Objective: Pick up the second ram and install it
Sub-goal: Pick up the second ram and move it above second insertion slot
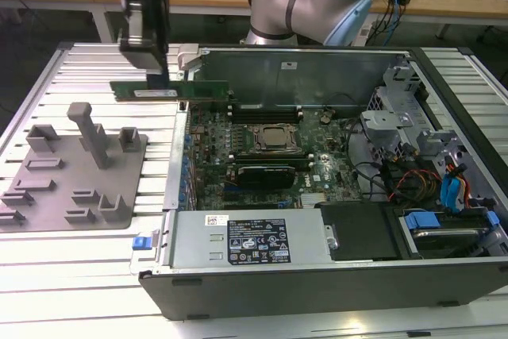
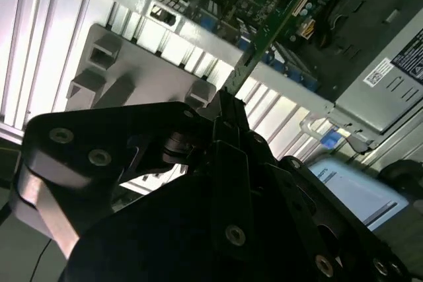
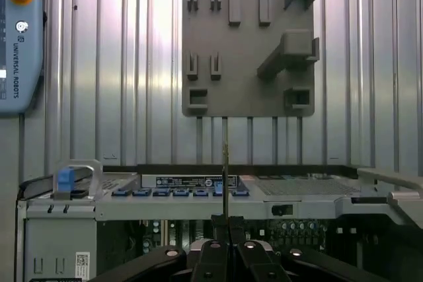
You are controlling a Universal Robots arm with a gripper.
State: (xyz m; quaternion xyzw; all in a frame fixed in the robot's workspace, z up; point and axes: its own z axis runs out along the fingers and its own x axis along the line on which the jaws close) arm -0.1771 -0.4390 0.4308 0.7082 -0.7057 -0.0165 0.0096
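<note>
End effector (image 1: 159,75) clamped on second ram (image 1: 190,89). Stick held on edge in air, long axis level, running exterior view's left to right, above computer case (image 1: 317,285) left wall, near grey tray (image 1: 71,174).

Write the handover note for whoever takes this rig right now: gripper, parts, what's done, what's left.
Gripper: shut on the memory stick, which it holds level in the air.
Stick: over the wall of the open computer case on the exterior view's left, beside the grey tray and touching neither.
Done: the stick is picked up.
Left: it is not yet seated in the motherboard.
</note>
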